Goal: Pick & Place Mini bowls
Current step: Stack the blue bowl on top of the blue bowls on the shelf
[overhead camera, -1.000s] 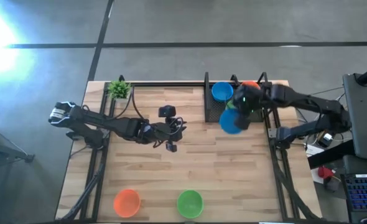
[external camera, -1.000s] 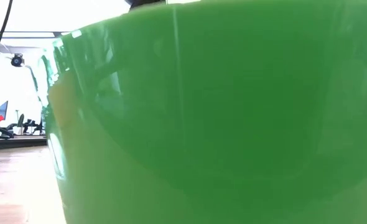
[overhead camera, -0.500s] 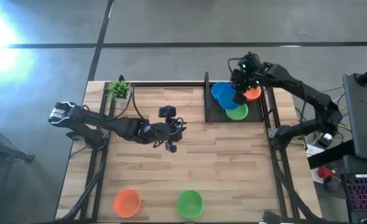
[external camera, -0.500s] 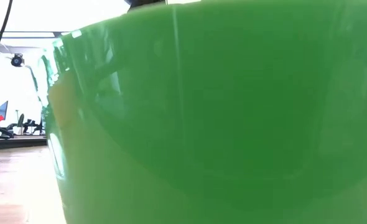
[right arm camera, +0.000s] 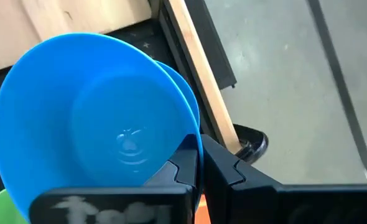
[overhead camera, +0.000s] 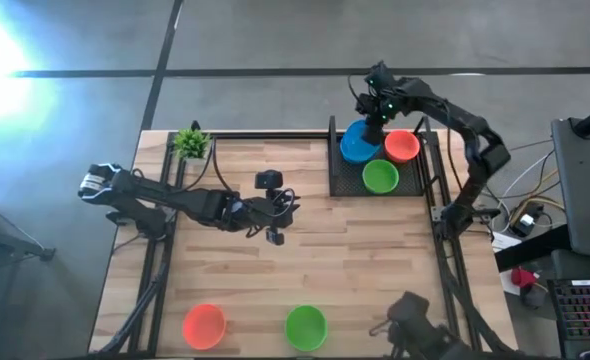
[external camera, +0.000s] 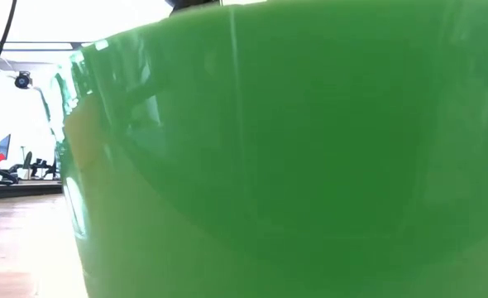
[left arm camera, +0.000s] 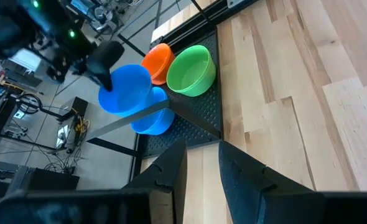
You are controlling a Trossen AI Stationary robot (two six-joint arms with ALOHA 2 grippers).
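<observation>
Right arm carries a blue bowl back over the tray at the desk's far right.

Since the earlier frames the right arm has swung from the tray's near edge to its far side, and a dark shape has come in at the near edge of the high view. The desk (overhead camera: 305, 270) carries a black tray (overhead camera: 347, 181) holding a blue bowl (overhead camera: 355, 150), a green bowl (overhead camera: 380, 177) and an orange bowl (overhead camera: 403, 145). The right gripper (overhead camera: 373, 120) is clenched on the rim of a second blue bowl (right arm camera: 102, 124), tilted just above the first. The left gripper (overhead camera: 275, 237) hovers mid-desk, released. Near the front edge sit another orange bowl (overhead camera: 203, 324) and another green bowl (overhead camera: 305, 326), the latter filling the low view.
</observation>
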